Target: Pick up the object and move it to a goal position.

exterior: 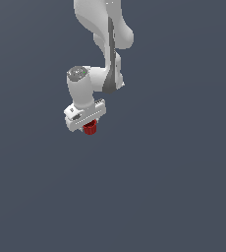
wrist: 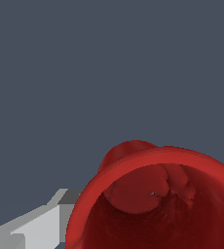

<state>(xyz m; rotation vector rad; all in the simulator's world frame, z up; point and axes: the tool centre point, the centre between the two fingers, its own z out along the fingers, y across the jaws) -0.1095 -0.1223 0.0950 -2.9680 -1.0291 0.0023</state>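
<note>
A bare simulated scene: a flat, featureless grey-blue backdrop (exterior: 183,187) all around.

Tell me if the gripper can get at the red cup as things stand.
Probably yes: the gripper sits right over the red cup, nothing between them, and one finger lies beside its rim. Whether it grips is unclear.

In the exterior view the gripper (exterior: 88,124) hides the top of the red cup (exterior: 90,129), and its fingertips cannot be made out. In the wrist view the picture's edge crops the cup (wrist: 158,194); only one finger (wrist: 36,228) shows beside it.
</note>
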